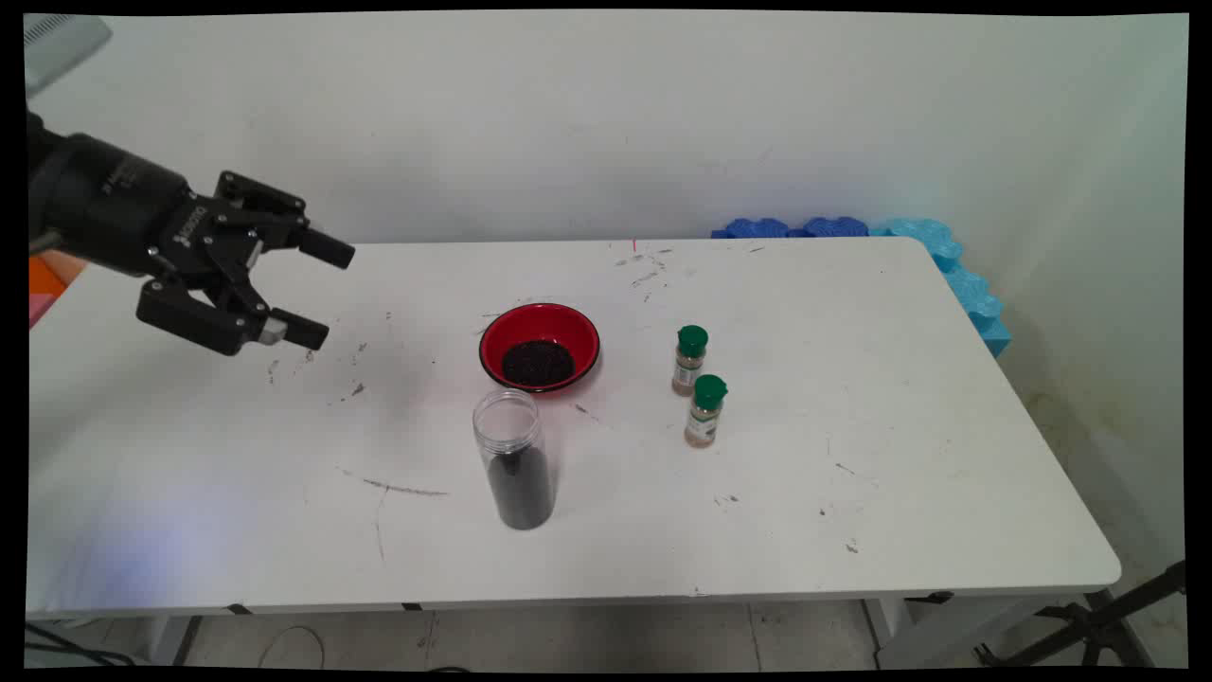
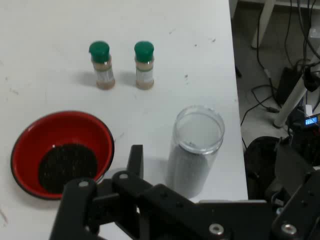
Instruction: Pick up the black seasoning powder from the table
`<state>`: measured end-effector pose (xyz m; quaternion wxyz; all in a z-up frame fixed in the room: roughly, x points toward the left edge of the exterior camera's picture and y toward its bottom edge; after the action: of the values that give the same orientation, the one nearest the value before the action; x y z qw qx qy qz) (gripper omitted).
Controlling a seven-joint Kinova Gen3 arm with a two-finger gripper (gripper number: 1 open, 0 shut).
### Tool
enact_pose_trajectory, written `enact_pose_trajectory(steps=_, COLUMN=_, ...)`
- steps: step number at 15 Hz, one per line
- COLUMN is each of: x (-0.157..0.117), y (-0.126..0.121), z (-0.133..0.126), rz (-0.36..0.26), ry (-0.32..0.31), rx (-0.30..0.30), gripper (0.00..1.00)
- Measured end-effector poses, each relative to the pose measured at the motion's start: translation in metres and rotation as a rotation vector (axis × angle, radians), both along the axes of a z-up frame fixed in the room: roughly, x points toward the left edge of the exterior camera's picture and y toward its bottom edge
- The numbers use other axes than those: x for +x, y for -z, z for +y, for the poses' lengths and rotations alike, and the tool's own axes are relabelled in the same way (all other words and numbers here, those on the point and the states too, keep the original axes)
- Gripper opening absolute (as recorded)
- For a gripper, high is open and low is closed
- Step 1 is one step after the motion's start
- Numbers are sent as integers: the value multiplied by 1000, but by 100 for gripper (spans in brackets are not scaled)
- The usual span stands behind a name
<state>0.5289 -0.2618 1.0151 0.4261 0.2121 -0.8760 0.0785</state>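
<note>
Main view: end effector (image 1: 317, 292) hangs above the surface's (image 1: 852, 493) left part, fingers spread wide, nothing between them, touching nothing.
Jar: clear plastic jar (image 1: 514, 472), upright, no lid, dark grains filling roughly the lower half; stands near the surface's middle, well to the right of the end effector and the closest thing to it.
Bowl: red bowl (image 1: 540, 347) with a black rim, dark grains heaped in it, just behind the jar, not touching.
Shakers: two green-capped spice shakers (image 1: 690, 360) (image 1: 706, 410), upright, tan contents, right of the bowl, close together but apart.
Back edge: blue foam pieces (image 1: 947, 260) along the far right corner against the wall.
Hand view: jar (image 2: 196, 150) nearest the black linkage, bowl (image 2: 62, 152) to its left, both shakers (image 2: 101, 65) (image 2: 144, 65) beyond, side by side.
</note>
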Motion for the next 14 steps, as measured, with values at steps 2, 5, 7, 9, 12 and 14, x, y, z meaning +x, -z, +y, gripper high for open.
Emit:
enact_pose_trajectory(steps=2, x=3, y=8, z=-2, rz=-3, ry=-17, rx=15, gripper=100)
enact_pose_trajectory(steps=5, x=6, y=25, z=-3, rz=-6, ry=-46, rx=33, gripper=100)
enact_pose_trajectory(steps=7, x=5, y=38, z=-3, rz=-12, ry=-48, rx=42, gripper=100)
enact_pose_trajectory(steps=9, x=5, y=54, z=-1, rz=-23, ry=-43, rx=47, gripper=100)
enact_pose_trajectory(steps=12, x=4, y=74, z=1, rz=-28, ry=-45, rx=48, gripper=100)
enact_pose_trajectory(steps=14, x=3, y=88, z=2, rz=-25, ry=-43, rx=44, gripper=100)
